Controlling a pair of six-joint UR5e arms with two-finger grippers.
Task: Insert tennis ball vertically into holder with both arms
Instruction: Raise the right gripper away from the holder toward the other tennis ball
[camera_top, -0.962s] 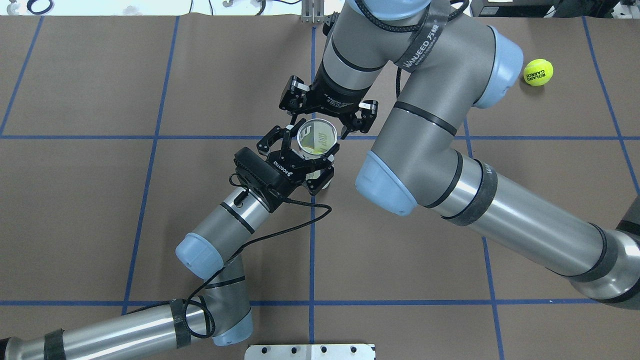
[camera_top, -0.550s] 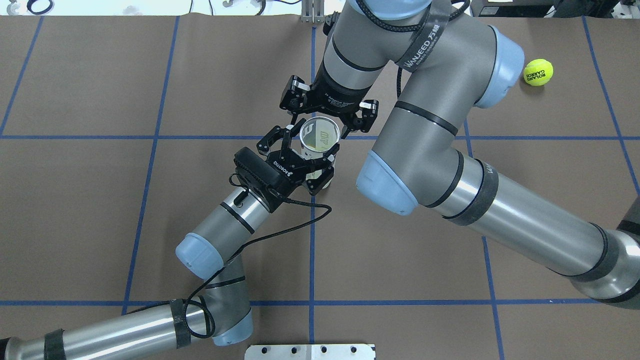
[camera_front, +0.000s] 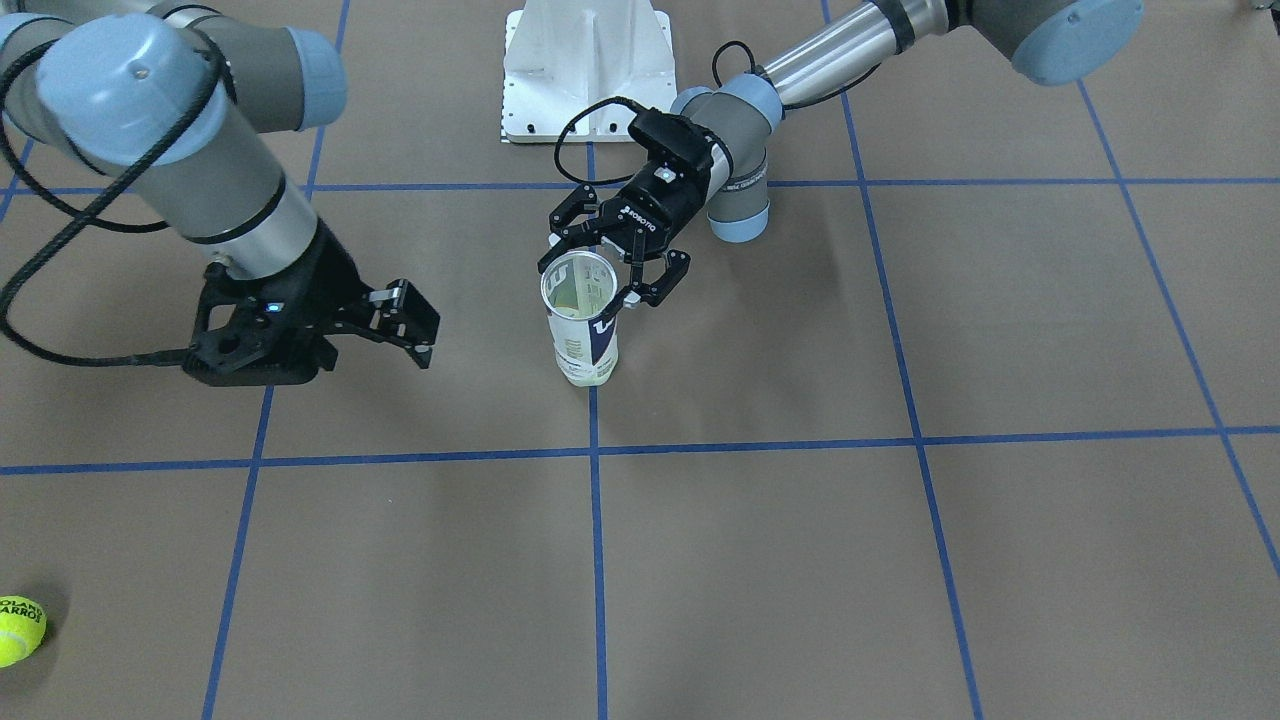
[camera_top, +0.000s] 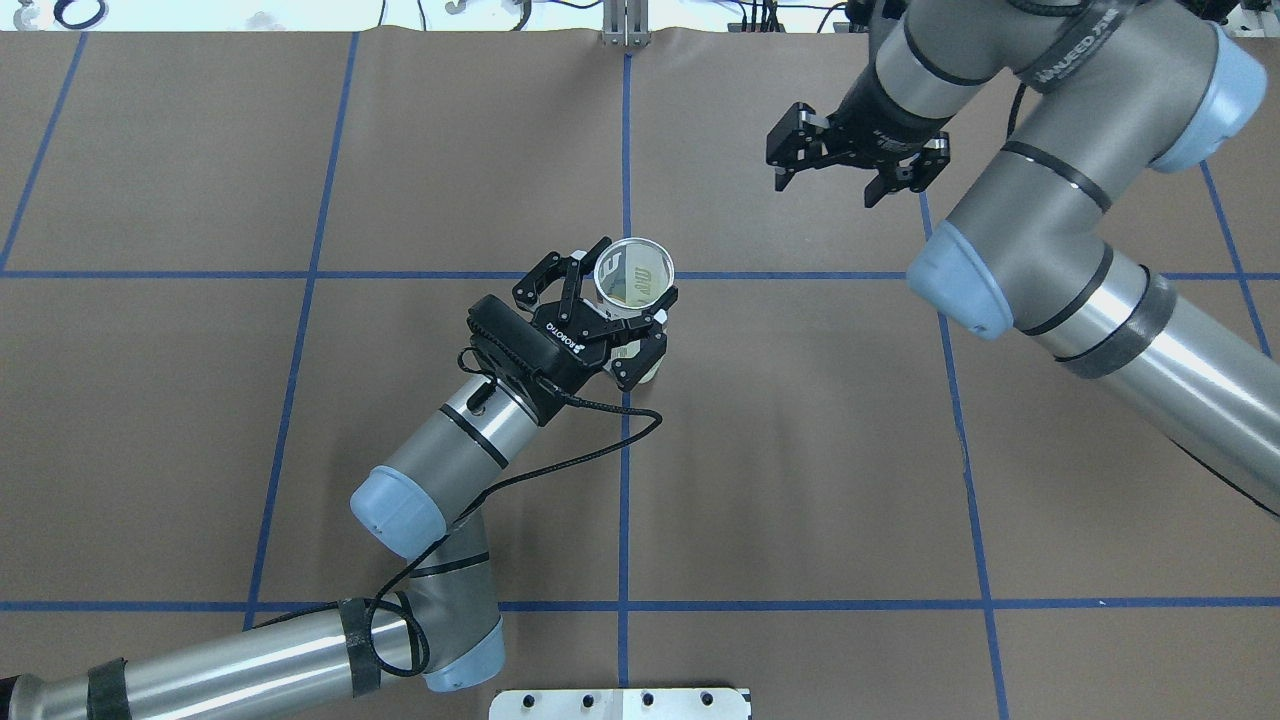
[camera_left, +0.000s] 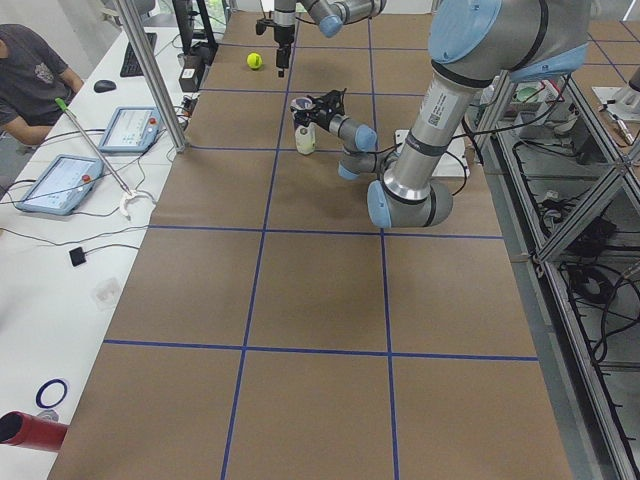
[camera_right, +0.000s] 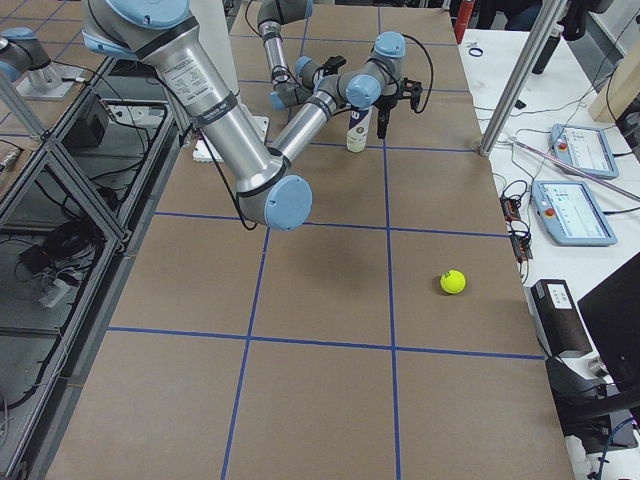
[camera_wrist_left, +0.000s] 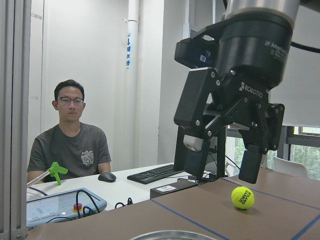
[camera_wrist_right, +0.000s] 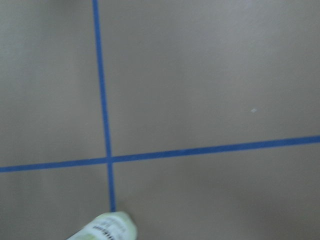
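Observation:
The holder (camera_top: 634, 275) is a clear can that stands upright at the table's middle, and also shows in the front view (camera_front: 582, 325). A yellow-green tennis ball lies at its bottom (camera_front: 588, 372). My left gripper (camera_top: 628, 305) is shut on the holder's side, one finger on each side. My right gripper (camera_top: 855, 185) is open and empty, up and away to the right of the holder; the left wrist view shows it (camera_wrist_left: 222, 167) with jaws spread. A second tennis ball (camera_front: 20, 630) lies on the table far right, hidden by my right arm in the overhead view.
The white pedestal base (camera_front: 585, 70) stands at the table's near edge by the robot. The left wrist cable (camera_top: 600, 450) loops over the table. An operator (camera_wrist_left: 72, 145) sits at a desk with tablets beyond the table's far side. Blue tape lines cross the brown table (camera_top: 300, 450).
My right arm has swung to the right, taking its open gripper from over the holder's mouth to the far right. My left gripper and the holder have not moved.

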